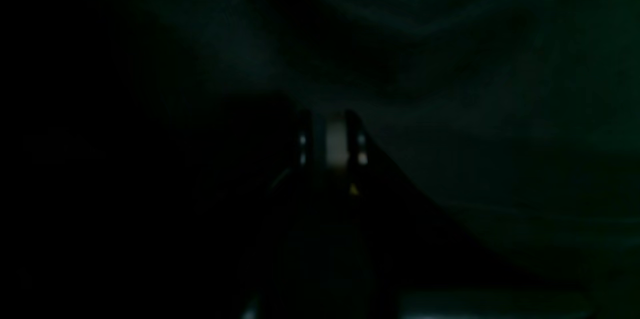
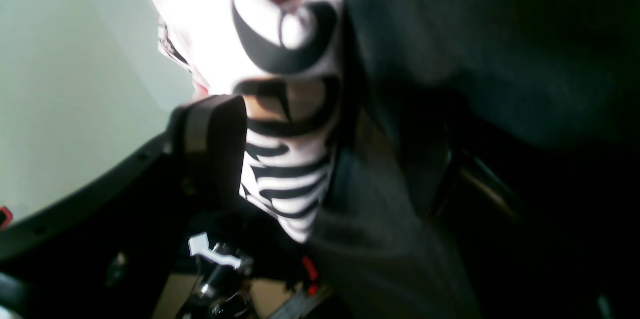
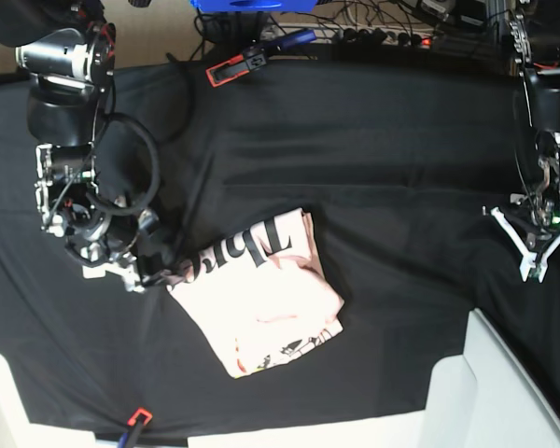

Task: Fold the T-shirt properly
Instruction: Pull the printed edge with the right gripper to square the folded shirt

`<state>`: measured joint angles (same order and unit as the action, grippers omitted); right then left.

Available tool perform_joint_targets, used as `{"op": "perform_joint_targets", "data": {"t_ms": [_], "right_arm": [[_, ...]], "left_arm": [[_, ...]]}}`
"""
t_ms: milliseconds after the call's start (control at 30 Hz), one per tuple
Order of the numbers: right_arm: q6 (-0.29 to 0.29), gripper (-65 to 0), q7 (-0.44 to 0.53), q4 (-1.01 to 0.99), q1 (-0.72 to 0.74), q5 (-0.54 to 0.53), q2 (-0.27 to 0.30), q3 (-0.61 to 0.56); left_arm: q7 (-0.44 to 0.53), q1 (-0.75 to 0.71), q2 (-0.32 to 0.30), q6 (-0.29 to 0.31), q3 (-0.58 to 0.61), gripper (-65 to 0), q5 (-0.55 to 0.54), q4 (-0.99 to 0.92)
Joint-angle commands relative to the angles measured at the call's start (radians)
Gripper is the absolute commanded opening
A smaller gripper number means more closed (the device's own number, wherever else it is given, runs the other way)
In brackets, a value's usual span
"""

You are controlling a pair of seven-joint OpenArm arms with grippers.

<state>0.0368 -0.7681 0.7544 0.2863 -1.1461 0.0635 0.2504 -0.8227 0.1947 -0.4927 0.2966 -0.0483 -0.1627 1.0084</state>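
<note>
- Shirt [image 3: 261, 303] lies on the black-clothed desk [image 3: 392, 168], left of centre in the base view. It is bundled into a rough, skewed rectangle, with lettering showing along its upper-left edge and cartoon print at the lower corner.
- Right hand [image 3: 154, 271] sits at the shirt's left corner, low against the cloth. The wrist view shows printed fabric [image 2: 285, 109] pressed beside a dark finger [image 2: 215, 144]; the hand is still open around that corner.
- Left hand [image 3: 532, 245] is well apart at the far side, over bare cloth, its white fingers splayed open and holding nothing. Its wrist view is almost black and adds nothing reliable.
- Risk: a one-corner pull by the right hand would likely drag the whole bundle or peel the top layer, undoing the folds, since nothing pins the opposite edge.
- Risk: the hand is close enough to the desk to snag the black cloth with the shirt and ruck it up.
- Risk: the edges are already uneven, so a further fold on this skew would lock in a crooked result.
- Risk: the dark left view makes a left-side grasp hard to check.
</note>
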Motion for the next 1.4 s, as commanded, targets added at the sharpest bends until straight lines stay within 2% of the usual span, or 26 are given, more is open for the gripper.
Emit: {"op": "perform_joint_targets", "data": {"t_ms": [0, 67, 233, 367, 500, 833, 867, 933, 1100, 1167, 1367], "right_arm": [[0.013, -19.4, 0.014, -0.006, 0.035, -0.013, 0.009, -0.001], [0.021, -19.4, 0.026, -0.055, 0.063, -0.01, 0.011, -0.003], [0.033, -19.4, 0.029, -0.131, 0.13, 0.125, 0.016, 0.0], [0.099, -19.4, 0.032, -0.181, 0.166, 0.173, 0.014, 0.005], [0.099, -19.4, 0.081, -0.207, 0.17, 0.176, 0.014, 0.002], [0.101, -20.6, 0.078, -0.207, 0.184, 0.176, 0.014, 0.002], [0.101, -22.1, 0.078, -0.207, 0.184, 0.176, 0.014, 0.002], [0.101, -29.0, 0.078, -0.207, 0.184, 0.176, 0.014, 0.002], [0.101, -56.9, 0.063, -0.207, 0.184, 0.171, 0.014, 0.002], [0.101, -65.0, 0.049, -0.207, 0.184, 0.171, 0.014, 0.002], [0.101, -64.4, 0.025, -0.201, 0.155, 0.17, 0.022, 0.011]], "left_arm": [[0.019, 0.005, -0.024, -0.003, -0.014, -61.6, 0.018, 0.023], [0.022, -0.018, -0.024, -0.003, -0.018, -61.8, 0.032, 0.053], [0.015, -0.068, -0.024, -0.003, -0.025, -61.8, 0.038, 0.16], [0.013, -0.085, -0.021, -0.003, -0.025, -61.8, 0.038, 0.206], [-0.001, -0.079, -0.01, -0.003, -0.025, -61.8, 0.039, 0.208], [-0.001, -0.077, 0.002, -0.003, -0.025, -61.8, 0.039, 0.206], [-0.001, -0.077, 0.004, -0.003, -0.025, -61.8, 0.039, 0.201], [-0.001, -0.076, 0.004, -0.003, -0.025, -61.8, 0.039, 0.201], [-0.001, -0.076, 0.006, -0.003, -0.025, -61.8, 0.039, 0.201], [-0.001, -0.076, 0.006, -0.003, -0.025, -61.8, 0.039, 0.201], [-0.001, -0.079, 0.006, -0.003, -0.025, -61.8, 0.039, 0.201]]}}
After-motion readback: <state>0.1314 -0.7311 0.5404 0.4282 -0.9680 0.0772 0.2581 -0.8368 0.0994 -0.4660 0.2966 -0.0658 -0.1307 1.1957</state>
